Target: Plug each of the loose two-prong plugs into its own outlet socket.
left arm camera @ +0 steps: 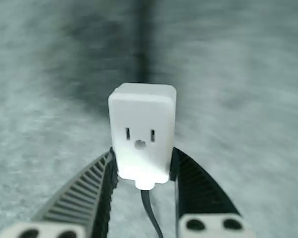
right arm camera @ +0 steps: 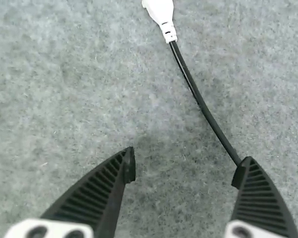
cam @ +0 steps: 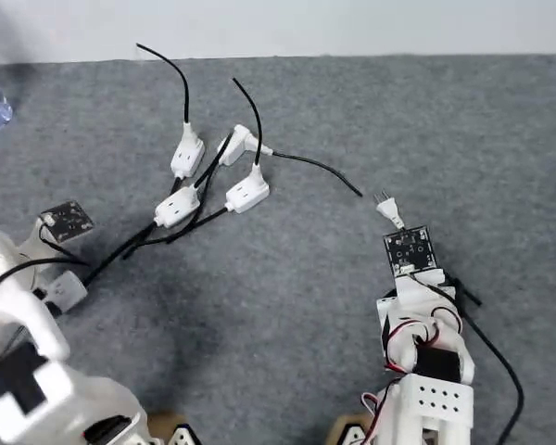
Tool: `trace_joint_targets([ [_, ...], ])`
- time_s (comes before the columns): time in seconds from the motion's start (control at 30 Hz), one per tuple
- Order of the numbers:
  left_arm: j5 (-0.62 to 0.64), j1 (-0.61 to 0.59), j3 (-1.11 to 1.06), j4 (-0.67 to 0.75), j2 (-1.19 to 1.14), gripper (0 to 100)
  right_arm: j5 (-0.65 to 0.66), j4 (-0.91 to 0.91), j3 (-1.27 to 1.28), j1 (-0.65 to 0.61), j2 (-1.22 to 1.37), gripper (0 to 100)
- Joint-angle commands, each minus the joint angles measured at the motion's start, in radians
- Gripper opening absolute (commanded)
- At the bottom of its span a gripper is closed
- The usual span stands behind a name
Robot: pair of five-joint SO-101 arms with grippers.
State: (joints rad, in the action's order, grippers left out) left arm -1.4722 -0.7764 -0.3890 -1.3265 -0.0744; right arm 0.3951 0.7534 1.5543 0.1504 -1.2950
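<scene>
My left tool (left arm camera: 142,157) is clenched on a white outlet socket (left arm camera: 141,131). Its ribbed fingers (left arm camera: 92,186) press on the two side walls, and the face with the slots looks toward the wrist camera. The socket's own black lead (left arm camera: 150,213) runs out between the fingers.

My right tool (right arm camera: 187,161) is released, with the jaws wide apart and nothing inside. It hangs low over the grey surface (right arm camera: 64,74). The black cord (right arm camera: 203,106) of a loose two-prong plug (right arm camera: 159,10) ends at one finger; I cannot tell if it touches. The plug lies flat just ahead of this tool, and in the high view its prongs point away from the arm.

Farther out, near the middle of the surface and well apart from both tools, is a cluster of white cord ends (cam: 213,176) with crossing black cords. I cannot tell which of them are joined.

I judge the plug to be light, hard and a little slippery. Its cord looks springy enough to turn the plug when lifted. I would take it by the flat sides of the body, just behind the prongs, not by the cord. The prongs are thin and may bend if they meet the slots crooked.
</scene>
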Motion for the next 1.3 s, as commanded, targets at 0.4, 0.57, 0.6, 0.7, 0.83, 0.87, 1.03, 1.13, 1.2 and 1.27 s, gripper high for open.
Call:
trace_joint_targets([
  [0.4,0.334,0.807,-0.213,-0.112,0.557,1,0.009,-0.025,-0.012,-0.001,-0.007,30.2],
  [0.57,0.577,1.043,-0.435,0.229,0.563,1,0.009,-0.025,-0.012,0.001,-0.007,30.2],
  [0.6,0.605,1.076,-0.472,0.287,0.563,1,0.009,-0.027,-0.012,0.001,-0.007,30.2],
  [0.7,0.655,1.146,-0.55,0.399,0.562,1,0.009,-0.027,-0.014,0.002,-0.007,30.2],
  [0.83,0.666,1.217,-0.605,0.408,0.562,1,0.009,-0.027,-0.018,0.019,-0.007,30.2],
  [0.87,0.666,1.231,-0.624,0.411,0.562,1,0.009,-0.028,-0.02,0.031,-0.007,30.2],
  [1.03,0.666,1.269,-0.705,0.474,0.545,1,0.009,-0.047,-0.018,0.051,-0.007,30.2],
  [1.13,0.666,1.264,-0.679,0.468,0.5,1,0.009,-0.047,-0.018,0.051,-0.007,30.2],
  [1.2,0.666,1.266,-0.654,0.442,0.473,2,0.009,-0.047,-0.018,0.051,-0.007,30.2],
  [1.27,0.666,1.263,-0.645,0.425,0.456,4,0.009,-0.047,-0.018,0.051,-0.007,30.2],
])
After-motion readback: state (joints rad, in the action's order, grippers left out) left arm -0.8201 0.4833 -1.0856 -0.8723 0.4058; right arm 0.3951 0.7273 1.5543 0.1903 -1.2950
